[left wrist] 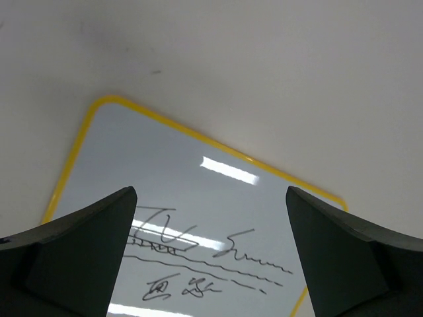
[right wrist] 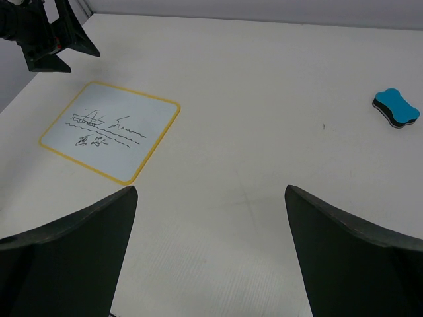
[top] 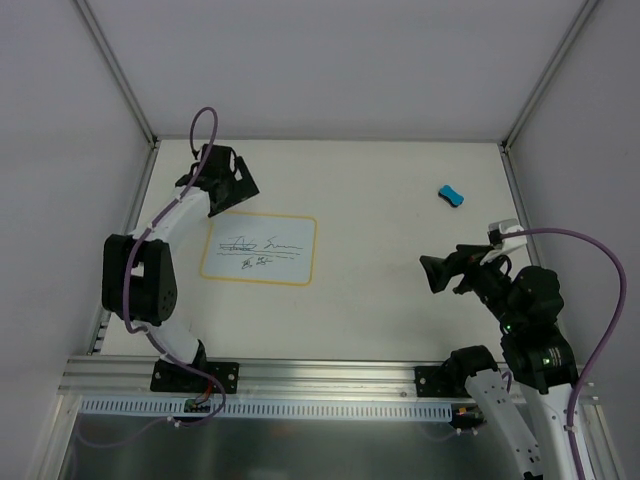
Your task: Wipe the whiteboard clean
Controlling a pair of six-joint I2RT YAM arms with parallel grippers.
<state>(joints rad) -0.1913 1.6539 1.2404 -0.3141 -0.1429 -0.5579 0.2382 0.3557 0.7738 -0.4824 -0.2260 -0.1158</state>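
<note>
The whiteboard [top: 259, 249] lies flat on the table left of centre, white with a yellow rim and black scribbles. It also shows in the left wrist view [left wrist: 198, 198] and in the right wrist view [right wrist: 112, 131]. My left gripper [top: 225, 180] hovers over the board's far edge, open and empty [left wrist: 211, 198]. My right gripper [top: 440, 272] is open and empty over bare table at the right [right wrist: 211, 198]. The blue eraser [top: 452, 194] lies at the far right, away from both grippers, and shows in the right wrist view [right wrist: 396, 109].
The white table [top: 380, 250] is fenced by grey walls with metal corner posts [top: 120, 70]. A metal rail [top: 320, 375] runs along the near edge by the arm bases. Purple cables [top: 590, 250] loop off both arms.
</note>
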